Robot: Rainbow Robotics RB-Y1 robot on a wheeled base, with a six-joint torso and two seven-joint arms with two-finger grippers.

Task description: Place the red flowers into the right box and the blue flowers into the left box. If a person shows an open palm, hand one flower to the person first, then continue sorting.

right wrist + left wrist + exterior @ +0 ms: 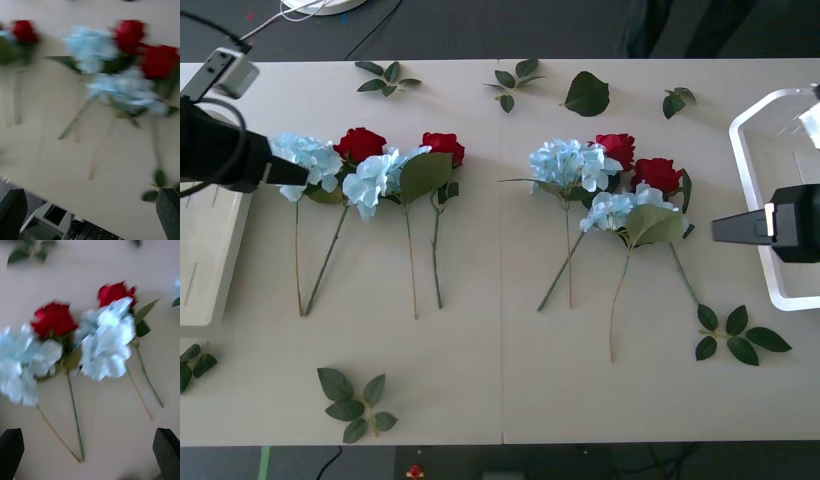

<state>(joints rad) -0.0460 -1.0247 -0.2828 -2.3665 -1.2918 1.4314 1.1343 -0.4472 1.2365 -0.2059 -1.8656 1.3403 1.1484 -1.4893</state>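
Note:
Two clumps of flowers lie on the table. The left clump holds two blue flowers [305,160] [380,178] and two red flowers [360,143] [443,147]. The right clump has blue flowers [565,163] [615,210] and red flowers [615,148] [658,173]. My left gripper [295,175] hovers at the left clump's outer blue head, open and empty [89,453]. My right gripper [717,229] hangs just right of the right clump, open and empty [90,217]. The left box [210,270] sits at the left edge, and the right box [750,130] at the right edge.
Loose green leaf sprigs are scattered around: at the back [390,78] [515,80] [587,93] [677,100], at the front right [735,335], at the front left [355,400] and by the left edge [192,365]. The stems point toward the table's front edge.

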